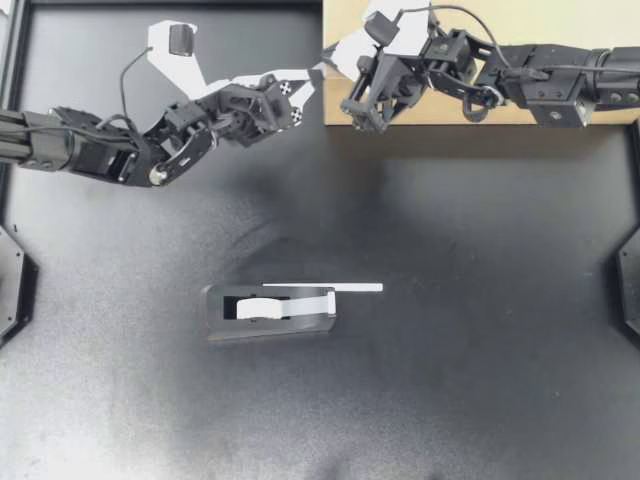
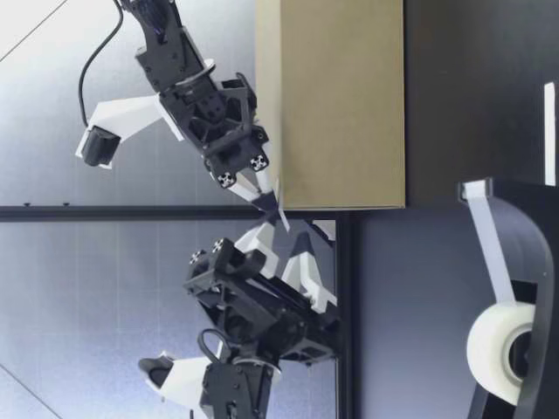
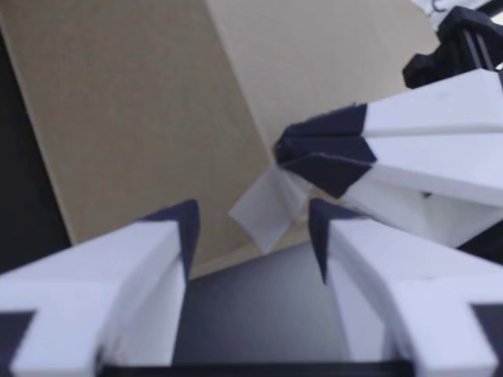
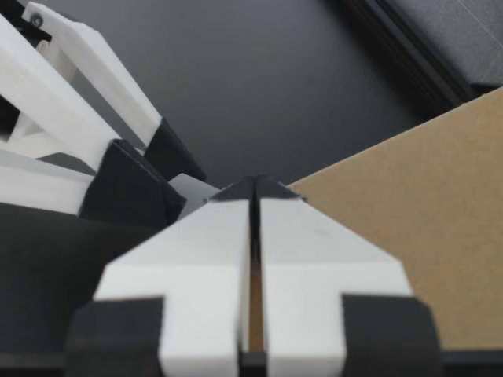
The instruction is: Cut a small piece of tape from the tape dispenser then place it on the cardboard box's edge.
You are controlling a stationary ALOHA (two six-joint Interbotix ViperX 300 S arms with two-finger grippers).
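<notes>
Desk [image 1: 480, 300] from above: cardboard box [image 1: 560, 25] at 1 o'clock, tape dispenser [image 1: 270, 312] at 7 o'clock. Right end effector [image 1: 332, 60], fingers pressed together, pinches the piece of tape [image 3: 267, 208] at the box's corner; left end effector [image 1: 316, 85] gapes open, empty, just beside it.

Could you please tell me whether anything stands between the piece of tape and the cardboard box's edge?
Nothing visible does: my right tool, shut on the piece of tape, holds it at the cardboard box's corner.
</notes>
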